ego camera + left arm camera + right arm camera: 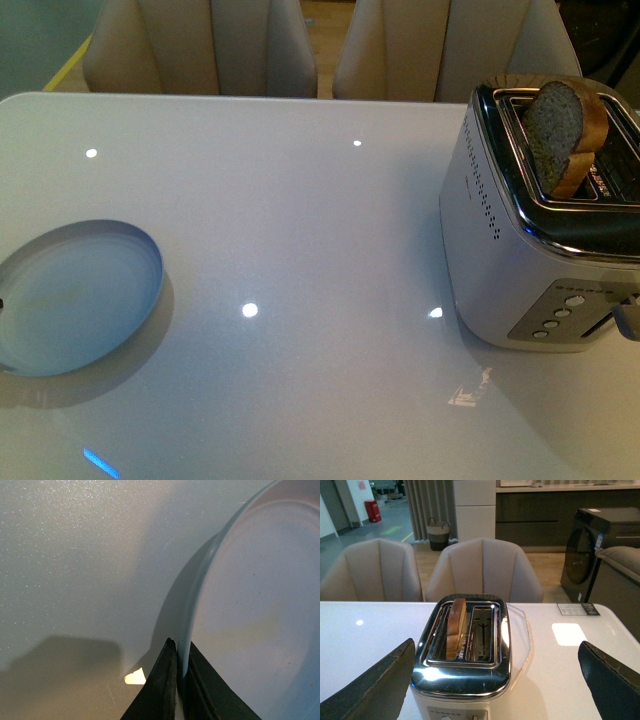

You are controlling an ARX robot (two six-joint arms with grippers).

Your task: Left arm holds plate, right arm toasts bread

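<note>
At the far left of the white table, the pale blue-grey plate sits tilted, its near edge raised off the surface. The left gripper is clamped on the plate's rim, one dark finger outside it and the other inside. To the right stands a silver two-slot toaster with the bread upright in one slot, roughly half of it showing. The right gripper hangs near the toaster, its fingers spread wide apart, apparently holding nothing. Beige chairs stand behind the table.
</note>
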